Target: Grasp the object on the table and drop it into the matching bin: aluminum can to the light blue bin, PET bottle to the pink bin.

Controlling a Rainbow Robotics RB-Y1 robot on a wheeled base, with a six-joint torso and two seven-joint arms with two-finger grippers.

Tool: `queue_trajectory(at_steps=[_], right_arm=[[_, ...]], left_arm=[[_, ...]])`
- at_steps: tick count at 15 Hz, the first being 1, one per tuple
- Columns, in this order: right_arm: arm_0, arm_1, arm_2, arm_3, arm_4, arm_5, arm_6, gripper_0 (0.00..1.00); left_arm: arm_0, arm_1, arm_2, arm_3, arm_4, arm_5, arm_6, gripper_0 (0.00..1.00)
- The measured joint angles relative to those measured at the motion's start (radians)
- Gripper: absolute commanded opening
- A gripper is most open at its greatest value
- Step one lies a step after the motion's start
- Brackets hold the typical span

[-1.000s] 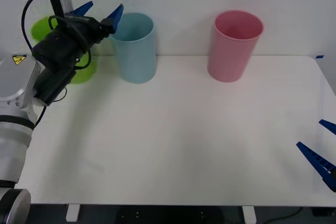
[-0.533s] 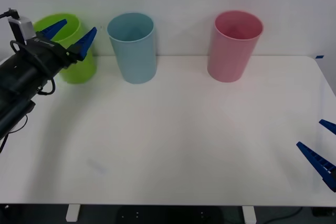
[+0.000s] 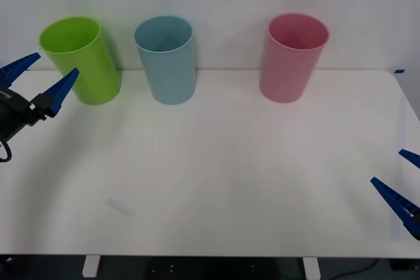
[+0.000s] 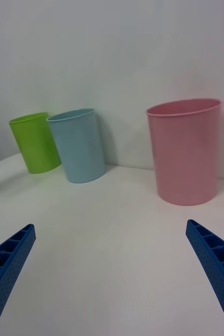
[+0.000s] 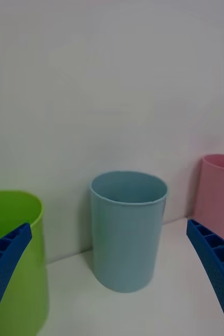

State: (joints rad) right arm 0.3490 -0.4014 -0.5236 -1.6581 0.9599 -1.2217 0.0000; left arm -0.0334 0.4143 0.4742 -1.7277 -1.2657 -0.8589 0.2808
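My desk (image 3: pixel 230 181) is big, flat & white, w/ round corners. Three tall cups stand on it, all in a row along the far edge, next to the white wall. The green bin (image 3: pixel 82 60) is on my left & leans a bit. The light blue bin (image 3: pixel 167 60) stands just beside it, near but not touching. The pink bin (image 3: pixel 291 57) is well apart from those two, more to my right. All three are wider at the top & open. The near part of the desk is plain white. There is a faint small mark (image 3: pixel 119 206) on the desk, near the front on my left side.
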Motion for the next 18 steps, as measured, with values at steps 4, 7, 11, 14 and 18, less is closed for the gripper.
queue_trajectory(at_steps=[4,7,11,14,18], right_arm=[[0.000,0.000,0.000,0.000,0.000,0.000,0.000,1.00],[0.000,0.000,0.000,0.000,0.000,0.000,0.000,1.00],[0.000,0.000,0.000,0.000,0.000,0.000,0.000,1.00],[0.000,0.000,0.000,0.000,0.000,0.000,0.000,1.00],[0.000,0.000,0.000,0.000,0.000,0.000,0.000,1.00]], left_arm=[[0.112,0.042,0.044,-0.035,0.029,-0.053,-0.023,1.00],[0.167,0.068,0.114,-0.035,0.034,-0.148,-0.037,1.00],[0.238,0.074,0.154,-0.035,0.045,-0.209,-0.058,1.00],[0.283,0.074,0.155,-0.035,0.047,-0.226,-0.102,1.00],[0.327,0.074,0.155,-0.035,0.060,-0.246,-0.128,1.00]])
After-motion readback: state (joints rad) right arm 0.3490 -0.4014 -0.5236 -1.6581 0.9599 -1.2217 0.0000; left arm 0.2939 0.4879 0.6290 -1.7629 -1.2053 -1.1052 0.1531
